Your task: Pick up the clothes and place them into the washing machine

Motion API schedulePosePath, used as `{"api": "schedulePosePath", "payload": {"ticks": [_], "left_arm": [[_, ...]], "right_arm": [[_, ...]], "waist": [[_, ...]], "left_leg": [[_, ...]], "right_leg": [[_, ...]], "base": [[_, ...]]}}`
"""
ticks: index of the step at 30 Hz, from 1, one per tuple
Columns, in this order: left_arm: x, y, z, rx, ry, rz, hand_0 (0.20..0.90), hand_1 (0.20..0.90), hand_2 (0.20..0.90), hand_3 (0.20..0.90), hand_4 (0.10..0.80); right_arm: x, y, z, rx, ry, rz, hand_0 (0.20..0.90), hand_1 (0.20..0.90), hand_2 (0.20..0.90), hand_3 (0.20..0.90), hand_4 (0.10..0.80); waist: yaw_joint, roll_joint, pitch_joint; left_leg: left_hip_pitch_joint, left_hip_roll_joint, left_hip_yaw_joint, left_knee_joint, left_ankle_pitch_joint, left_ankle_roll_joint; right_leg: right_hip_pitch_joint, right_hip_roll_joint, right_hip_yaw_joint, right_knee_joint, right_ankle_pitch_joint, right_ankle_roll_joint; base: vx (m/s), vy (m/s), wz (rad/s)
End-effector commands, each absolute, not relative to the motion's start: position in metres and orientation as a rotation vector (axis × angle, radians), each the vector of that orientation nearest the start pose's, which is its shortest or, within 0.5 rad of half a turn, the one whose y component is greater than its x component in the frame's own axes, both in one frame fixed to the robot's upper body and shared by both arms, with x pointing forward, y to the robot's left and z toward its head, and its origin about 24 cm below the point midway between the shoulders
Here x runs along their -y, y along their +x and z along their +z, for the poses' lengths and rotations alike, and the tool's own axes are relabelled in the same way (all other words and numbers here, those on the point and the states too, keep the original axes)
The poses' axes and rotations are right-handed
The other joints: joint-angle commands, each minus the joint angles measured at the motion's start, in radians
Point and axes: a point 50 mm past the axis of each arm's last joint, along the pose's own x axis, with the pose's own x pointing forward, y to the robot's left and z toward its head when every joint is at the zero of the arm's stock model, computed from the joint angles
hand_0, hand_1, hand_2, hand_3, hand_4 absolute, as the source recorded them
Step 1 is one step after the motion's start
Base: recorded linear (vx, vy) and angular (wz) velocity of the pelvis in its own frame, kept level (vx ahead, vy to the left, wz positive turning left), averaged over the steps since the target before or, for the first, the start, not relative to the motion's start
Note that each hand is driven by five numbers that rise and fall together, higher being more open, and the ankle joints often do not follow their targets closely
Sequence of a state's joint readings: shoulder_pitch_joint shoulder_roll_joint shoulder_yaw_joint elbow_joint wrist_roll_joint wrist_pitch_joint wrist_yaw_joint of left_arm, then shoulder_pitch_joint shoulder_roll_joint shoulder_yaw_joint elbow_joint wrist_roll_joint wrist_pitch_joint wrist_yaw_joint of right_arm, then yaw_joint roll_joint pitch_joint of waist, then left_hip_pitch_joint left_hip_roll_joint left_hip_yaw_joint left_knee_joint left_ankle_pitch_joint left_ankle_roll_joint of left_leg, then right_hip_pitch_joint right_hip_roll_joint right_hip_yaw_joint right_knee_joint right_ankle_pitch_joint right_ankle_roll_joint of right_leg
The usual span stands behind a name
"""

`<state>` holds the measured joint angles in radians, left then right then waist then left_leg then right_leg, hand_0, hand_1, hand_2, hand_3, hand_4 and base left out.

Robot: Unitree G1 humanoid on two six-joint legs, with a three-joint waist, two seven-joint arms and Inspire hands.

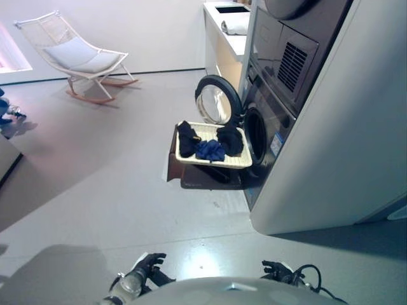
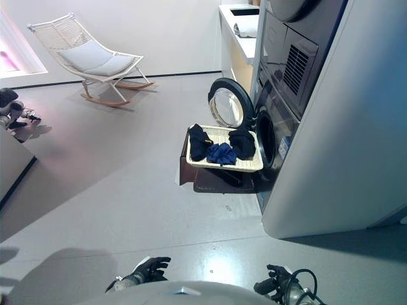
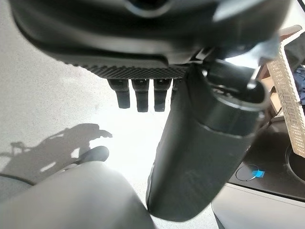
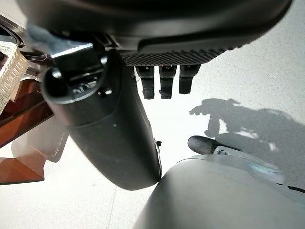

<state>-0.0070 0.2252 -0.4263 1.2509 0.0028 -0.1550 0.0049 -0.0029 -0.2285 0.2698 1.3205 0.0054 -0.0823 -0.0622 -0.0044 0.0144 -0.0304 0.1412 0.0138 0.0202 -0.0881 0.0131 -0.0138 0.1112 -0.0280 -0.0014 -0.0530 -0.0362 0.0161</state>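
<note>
Both hands hang low, well short of the laundry.
Left hand and right hand hold nothing, fingers relaxed; a blind reach risks tipping the basket of dark clothes beside the washing machine.

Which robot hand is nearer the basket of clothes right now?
Neither clearly. The left robot hand and right robot hand both hang low by the body, empty, far short of the basket. It sits ahead between them, before the washing machine.
</note>
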Motion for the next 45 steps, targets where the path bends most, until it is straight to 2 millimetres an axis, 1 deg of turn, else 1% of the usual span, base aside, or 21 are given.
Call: {"api": "schedulePosePath", "payload": {"ticks": [1,10,15,24,29,30,31,33,34,35,36,37,38,39,40,41,42,43,45], "left_arm": [[-0.192,0.1,-0.165,-1.098,0.445,-0.272,0.9,0.9,0.9,0.9,0.8],[-0.193,0.092,-0.168,-1.147,0.407,-0.235,0.9,0.9,0.9,0.9,0.8],[-0.196,0.085,-0.169,-1.179,0.421,-0.229,0.9,0.9,0.9,0.9,0.8],[-0.198,0.086,-0.169,-1.176,0.431,-0.223,0.9,0.9,0.9,0.9,0.8],[-0.198,0.091,-0.168,-1.163,0.428,-0.212,0.9,0.9,0.9,0.9,0.8],[-0.198,0.092,-0.167,-1.158,0.426,-0.205,0.9,0.9,0.9,0.9,0.8],[-0.199,0.097,-0.166,-1.142,0.401,-0.174,0.9,0.9,0.9,0.9,0.8],[-0.204,0.108,-0.162,-1.095,0.346,-0.092,0.9,0.9,0.9,0.9,0.8],[-0.206,0.112,-0.16,-1.075,0.333,-0.057,0.9,0.9,0.9,0.9,0.8],[-0.206,0.112,-0.16,-1.075,0.333,-0.057,0.9,0.9,0.9,0.9,0.8],[-0.209,0.124,-0.156,-1.037,0.321,-0.023,0.9,0.9,0.9,0.9,0.8],[-0.213,0.129,-0.154,-1.029,0.319,0.006,0.9,0.9,0.9,0.9,0.8],[-0.215,0.12,-0.157,-1.062,0.319,0.016,0.9,0.9,0.9,0.9,0.8],[-0.215,0.12,-0.157,-1.062,0.319,0.016,0.9,0.9,0.9,0.9,0.8],[-0.216,0.111,-0.159,-1.095,0.318,0.021,0.9,0.9,0.9,0.9,0.8],[-0.218,0.095,-0.163,-1.145,0.317,0.029,0.9,0.9,0.9,0.9,0.8],[-0.218,0.095,-0.164,-1.146,0.318,0.03,0.9,0.9,0.9,0.9,0.8],[-0.22,0.09,-0.164,-1.16,0.318,0.04,0.9,0.9,0.9,0.9,0.8],[-0.226,0.086,-0.164,-1.171,0.31,0.076,0.9,0.9,0.9,0.9,0.8]], "right_arm": [[0.239,0.055,-0.168,-1.346,-0.47,0.045,0.9,0.9,0.9,0.9,0.8],[0.238,0.053,-0.169,-1.353,-0.469,0.045,0.9,0.9,0.9,0.9,0.8],[0.239,0.054,-0.168,-1.357,-0.473,0.045,0.9,0.9,0.9,0.9,0.8],[0.242,0.055,-0.167,-1.354,-0.476,0.037,0.9,0.9,0.9,0.9,0.8],[0.246,0.058,-0.166,-1.349,-0.478,0.022,0.9,0.9,0.9,0.9,0.8],[0.247,0.059,-0.166,-1.348,-0.48,0.02,0.9,0.9,0.9,0.9,0.8],[0.249,0.061,-0.165,-1.342,-0.485,0.009,0.9,0.9,0.9,0.9,0.8],[0.251,0.066,-0.163,-1.325,-0.483,-0.011,0.9,0.9,0.9,0.9,0.8],[0.251,0.068,-0.163,-1.319,-0.483,-0.014,0.9,0.9,0.9,0.9,0.8],[0.251,0.068,-0.163,-1.319,-0.482,-0.014,0.9,0.9,0.9,0.9,0.8],[0.254,0.074,-0.161,-1.3,-0.494,-0.025,0.9,0.9,0.9,0.9,0.8],[0.258,0.082,-0.158,-1.28,-0.5,-0.05,0.9,0.9,0.9,0.9,0.8],[0.26,0.082,-0.158,-1.287,-0.498,-0.065,0.9,0.9,0.9,0.9,0.8],[0.26,0.082,-0.158,-1.287,-0.498,-0.065,0.9,0.9,0.9,0.9,0.8],[0.262,0.082,-0.157,-1.287,-0.491,-0.086,0.9,0.9,0.9,0.9,0.8],[0.264,0.082,-0.157,-1.285,-0.492,-0.092,0.9,0.9,0.9,0.9,0.8],[0.263,0.081,-0.157,-1.285,-0.492,-0.091,0.9,0.9,0.9,0.9,0.8],[0.262,0.083,-0.157,-1.271,-0.492,-0.083,0.9,0.9,0.9,0.9,0.8],[0.258,0.088,-0.157,-1.247,-0.488,-0.078,0.9,0.9,0.9,0.9,0.8]], "waist": [[0.003,-0.002,-0.003],[0.001,0.001,-0.004],[0.0,0.003,0.002],[-0.001,0.006,0.016],[-0.002,0.003,0.036],[-0.001,0.001,0.041],[0.002,-0.004,0.056],[0.011,-0.014,0.083],[0.013,-0.018,0.094],[0.012,-0.018,0.093],[0.024,-0.023,0.132],[0.027,-0.037,0.152],[0.029,-0.033,0.141],[0.03,-0.034,0.142],[0.038,-0.023,0.137],[0.051,-0.004,0.125],[0.052,-0.007,0.129],[0.057,-0.002,0.128],[0.076,-0.011,0.133]], "left_leg": [[-0.037,-0.036,-0.011,0.008,-0.031,0.016],[-0.036,-0.034,-0.007,0.008,-0.031,0.015],[-0.038,-0.032,-0.006,0.008,-0.03,0.013],[-0.047,-0.026,-0.01,0.019,-0.032,0.01],[-0.081,-0.019,-0.021,0.07,-0.04,0.007],[-0.092,-0.021,-0.023,0.089,-0.043,0.006],[-0.118,-0.026,-0.034,0.122,-0.038,0.002],[-0.168,-0.032,-0.057,0.158,-0.012,-0.005],[-0.21,-0.036,-0.057,0.203,0.011,-0.015],[-0.214,-0.036,-0.058,0.205,0.01,-0.016],[-0.308,-0.041,-0.082,0.301,0.078,-0.036],[-0.394,-0.048,-0.083,0.352,0.061,-0.037],[-0.404,-0.037,-0.07,0.314,0.046,-0.031],[-0.402,-0.037,-0.069,0.313,0.046,-0.031],[-0.397,-0.025,-0.066,0.261,0.062,-0.031],[-0.401,0.015,-0.087,0.117,0.097,-0.027],[-0.392,0.013,-0.085,0.11,0.099,-0.027],[-0.417,0.014,-0.074,0.056,0.12,-0.032],[-0.468,0.027,-0.074,0.013,0.135,-0.044]], "right_leg": [[-0.027,-0.029,-0.027,0.045,0.011,0.073],[-0.027,-0.028,-0.026,0.041,0.012,0.072],[-0.028,-0.025,-0.028,0.043,0.008,0.07],[-0.037,-0.018,-0.03,0.052,0.002,0.063],[-0.052,-0.009,-0.028,0.068,-0.008,0.048],[-0.057,-0.006,-0.026,0.073,-0.01,0.044],[-0.066,-0.003,-0.024,0.084,-0.014,0.033],[-0.086,-0.004,-0.038,0.104,-0.019,0.024],[-0.097,-0.004,-0.046,0.116,-0.022,0.018],[-0.099,-0.005,-0.047,0.117,-0.023,0.017],[-0.123,-0.015,-0.063,0.139,-0.023,0.011],[-0.151,-0.032,-0.077,0.164,-0.026,0.008],[-0.147,-0.03,-0.079,0.162,-0.038,0.012],[-0.146,-0.031,-0.078,0.163,-0.039,0.012],[-0.131,-0.018,-0.068,0.16,-0.048,0.016],[-0.104,0.006,-0.044,0.148,-0.071,0.021],[-0.099,0.004,-0.043,0.149,-0.073,0.021],[-0.08,0.01,-0.039,0.146,-0.09,0.023],[-0.042,0.012,-0.02,0.142,-0.121,0.028]], "base": [[0.0,0.0,0.0],[0.0,0.0,0.0],[0.0,0.0,0.0],[0.007,-0.015,0.0],[0.01,-0.058,0.01],[0.005,-0.12,0.02],[-0.011,-0.128,0.03],[-0.068,-0.112,0.13],[-0.066,-0.06,0.22],[-0.15,-0.061,0.17],[-0.135,-0.088,0.24],[-0.037,-0.102,0.3],[0.092,-0.072,0.4],[0.221,-0.018,0.32],[0.379,0.017,0.2],[0.382,0.015,0.08],[0.386,0.031,-0.06],[0.26,0.012,-0.1],[0.479,0.051,-0.12]]}}
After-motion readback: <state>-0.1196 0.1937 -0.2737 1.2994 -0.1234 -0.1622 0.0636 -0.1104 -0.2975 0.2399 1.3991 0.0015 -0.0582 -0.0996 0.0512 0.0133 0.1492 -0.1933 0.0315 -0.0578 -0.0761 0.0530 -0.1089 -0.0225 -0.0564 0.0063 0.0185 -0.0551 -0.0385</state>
